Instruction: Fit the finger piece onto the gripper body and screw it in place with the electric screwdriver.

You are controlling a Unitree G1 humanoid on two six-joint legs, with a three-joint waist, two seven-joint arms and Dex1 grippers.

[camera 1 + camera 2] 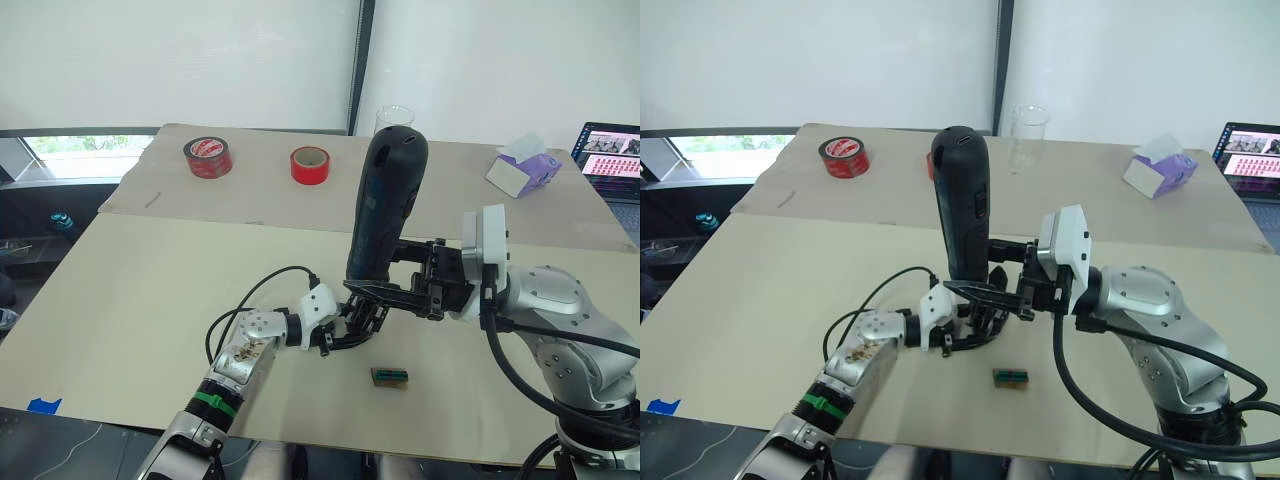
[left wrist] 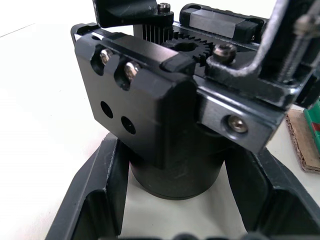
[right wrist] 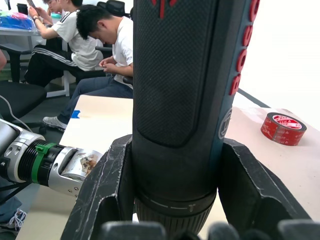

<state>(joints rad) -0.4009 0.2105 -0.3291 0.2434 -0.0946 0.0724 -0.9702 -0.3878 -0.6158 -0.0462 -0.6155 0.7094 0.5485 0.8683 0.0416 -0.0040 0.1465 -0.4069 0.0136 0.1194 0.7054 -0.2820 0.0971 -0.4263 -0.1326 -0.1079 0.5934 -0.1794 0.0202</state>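
The electric screwdriver (image 1: 385,200), thick and dark with red marks, stands upright with my right gripper (image 1: 378,288) shut on its lower end. In the right wrist view its barrel (image 3: 185,90) sits tight between both fingers (image 3: 105,195). Directly below it, my left gripper (image 1: 350,325) is shut on the gripper body (image 1: 362,316) just above the table. The left wrist view has the gripper body (image 2: 165,100) close up, black with screws and a gear, its round base clamped between my fingers (image 2: 95,200). The screwdriver's bit is hidden. The finger piece is hidden.
A small green-and-brown block (image 1: 391,377) lies on the table near the left gripper. At the back stand two red tape rolls (image 1: 208,157) (image 1: 310,165), a clear cup (image 1: 392,118), a tissue box (image 1: 523,168) and a laptop (image 1: 610,155). People (image 3: 100,45) sit beyond the table.
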